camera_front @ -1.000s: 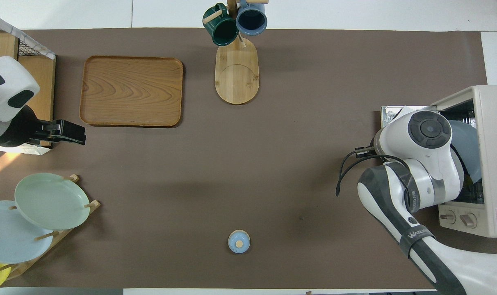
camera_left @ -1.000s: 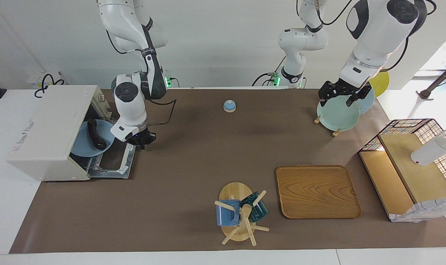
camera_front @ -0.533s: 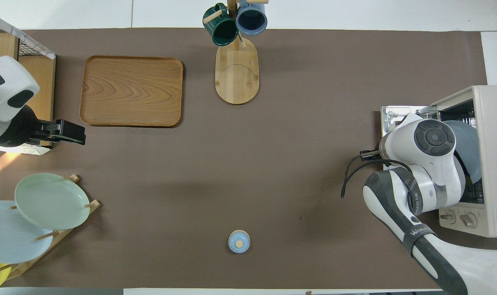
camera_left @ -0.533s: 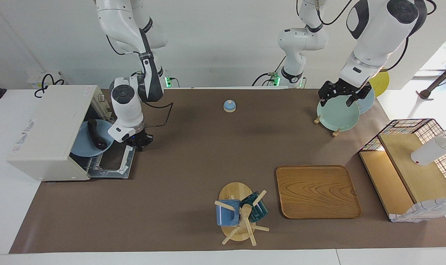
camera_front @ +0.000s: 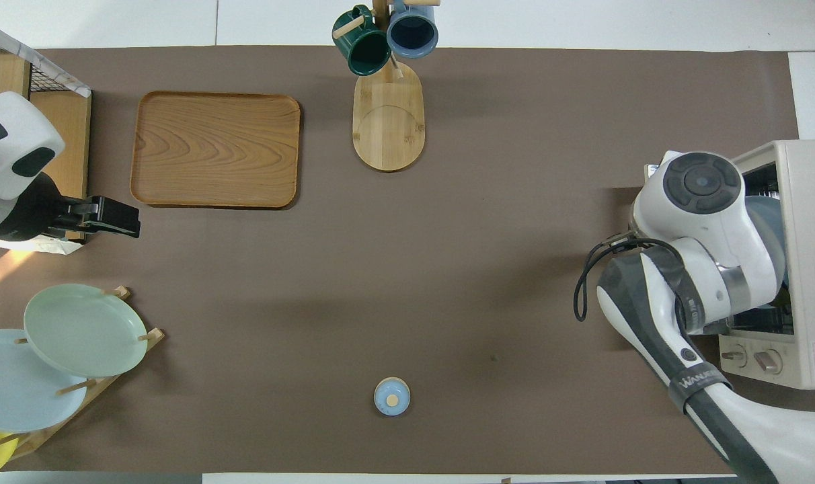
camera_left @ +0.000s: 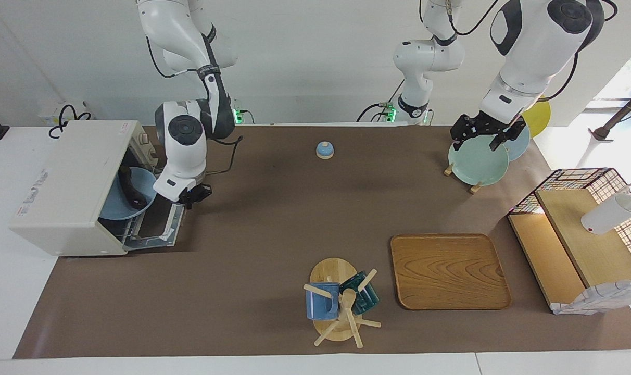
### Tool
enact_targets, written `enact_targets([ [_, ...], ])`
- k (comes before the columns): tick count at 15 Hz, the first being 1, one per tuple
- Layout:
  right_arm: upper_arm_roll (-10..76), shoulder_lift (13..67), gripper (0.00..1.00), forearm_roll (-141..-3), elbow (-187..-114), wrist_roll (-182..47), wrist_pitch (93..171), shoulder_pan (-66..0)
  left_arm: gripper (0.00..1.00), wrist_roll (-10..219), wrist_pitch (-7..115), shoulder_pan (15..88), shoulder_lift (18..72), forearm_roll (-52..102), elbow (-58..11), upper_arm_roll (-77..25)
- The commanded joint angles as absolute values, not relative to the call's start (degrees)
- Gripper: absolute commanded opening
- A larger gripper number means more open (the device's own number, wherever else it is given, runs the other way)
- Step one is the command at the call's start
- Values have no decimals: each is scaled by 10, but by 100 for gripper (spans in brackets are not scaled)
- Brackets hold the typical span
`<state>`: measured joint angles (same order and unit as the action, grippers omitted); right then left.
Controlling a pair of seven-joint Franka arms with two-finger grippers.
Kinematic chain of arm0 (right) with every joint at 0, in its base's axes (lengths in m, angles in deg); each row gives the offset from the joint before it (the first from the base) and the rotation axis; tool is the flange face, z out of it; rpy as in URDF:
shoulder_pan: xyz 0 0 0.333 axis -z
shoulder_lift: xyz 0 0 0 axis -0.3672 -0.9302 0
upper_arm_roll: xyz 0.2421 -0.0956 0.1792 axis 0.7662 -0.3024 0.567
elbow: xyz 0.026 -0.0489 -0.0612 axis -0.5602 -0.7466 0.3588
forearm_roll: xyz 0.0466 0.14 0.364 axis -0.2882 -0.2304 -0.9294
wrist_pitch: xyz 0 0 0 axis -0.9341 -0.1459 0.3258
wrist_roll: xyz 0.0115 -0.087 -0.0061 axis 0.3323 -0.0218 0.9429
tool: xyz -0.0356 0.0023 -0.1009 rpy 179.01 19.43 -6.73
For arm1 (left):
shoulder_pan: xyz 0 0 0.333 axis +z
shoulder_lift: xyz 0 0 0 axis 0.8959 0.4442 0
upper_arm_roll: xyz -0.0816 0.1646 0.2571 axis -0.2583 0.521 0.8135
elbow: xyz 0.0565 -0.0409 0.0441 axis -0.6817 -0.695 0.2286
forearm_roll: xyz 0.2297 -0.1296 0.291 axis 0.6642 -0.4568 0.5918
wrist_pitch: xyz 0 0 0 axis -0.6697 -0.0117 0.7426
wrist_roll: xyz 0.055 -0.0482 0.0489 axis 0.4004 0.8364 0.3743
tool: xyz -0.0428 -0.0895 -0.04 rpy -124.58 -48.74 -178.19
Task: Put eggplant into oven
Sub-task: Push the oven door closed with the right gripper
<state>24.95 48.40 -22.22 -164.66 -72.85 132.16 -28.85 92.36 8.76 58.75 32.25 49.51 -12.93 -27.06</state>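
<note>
So the eggplant [camera_left: 129,186] is sitting on a blue plate [camera_left: 118,204] inside the oven [camera_left: 68,185], door partly raised with the right gripper [camera_left: 191,197] at its edge (can't tell if it's clamped). Left gripper [camera_left: 484,134] waits spread apart beside the plate rack [camera_left: 474,165].

Robot lab, two arms [camera_left: 190,130], staged kitchenware, papered table [camera_left: 274,219]

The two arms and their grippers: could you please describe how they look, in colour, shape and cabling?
Both are glossy white, rounded-link arms with dark grey joint caps and bands. Black cables loop alongside them. The right gripper and the left gripper are black.
</note>
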Motion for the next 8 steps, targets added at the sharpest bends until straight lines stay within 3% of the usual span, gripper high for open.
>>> enact_targets([
  [1, 240, 492, 0, -211, -1581, -671, 1250, -270, 100, 926, 89, 592, 310, 495, -139, -272],
  [8, 237, 569, 0, -219, -1581, -597, 1196, -222, 100, 926, 89, 592, 310, 495, -139, -272],
])
